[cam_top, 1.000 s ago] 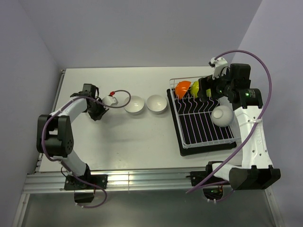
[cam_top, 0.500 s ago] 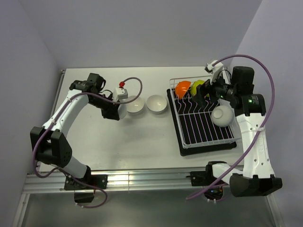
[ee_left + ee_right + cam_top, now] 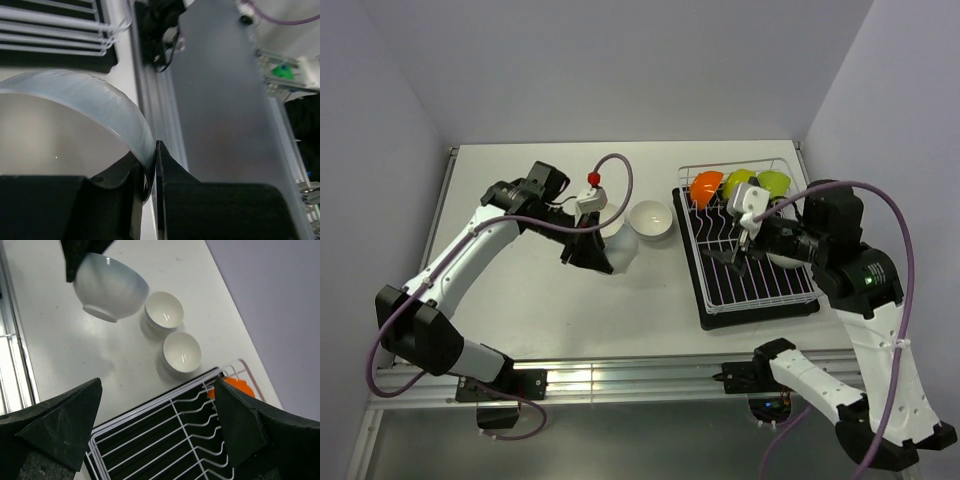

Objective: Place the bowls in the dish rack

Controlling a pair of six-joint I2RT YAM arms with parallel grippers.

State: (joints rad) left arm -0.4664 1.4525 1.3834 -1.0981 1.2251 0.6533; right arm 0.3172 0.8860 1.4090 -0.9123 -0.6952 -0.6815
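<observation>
My left gripper (image 3: pixel 603 254) is shut on the rim of a white bowl (image 3: pixel 623 248), which it holds above the table left of the dish rack (image 3: pixel 760 300). In the left wrist view that bowl (image 3: pixel 60 130) has its wall pinched between the fingers of the left gripper (image 3: pixel 151 167). The right wrist view shows the held bowl (image 3: pixel 110 287) above two white bowls (image 3: pixel 164 315) (image 3: pixel 182 352) on the table. One of them (image 3: pixel 651 220) shows clearly from above. An orange bowl (image 3: pixel 706 186) and two lime green bowls (image 3: pixel 738 180) (image 3: pixel 775 182) stand at the rack's back. My right gripper (image 3: pixel 735 258) hangs open over the rack (image 3: pixel 165 440).
The rack sits on a black tray (image 3: pixel 705 300) at the table's right side, close to the right wall. An aluminium rail (image 3: pixel 620 380) runs along the near table edge. The left arm's cable (image 3: pixel 615 175) loops above the bowls.
The left arm has lifted the white bowl from the far left and carried it right toward the rack. The right gripper has swung from the rack's back to over its middle, still open.
</observation>
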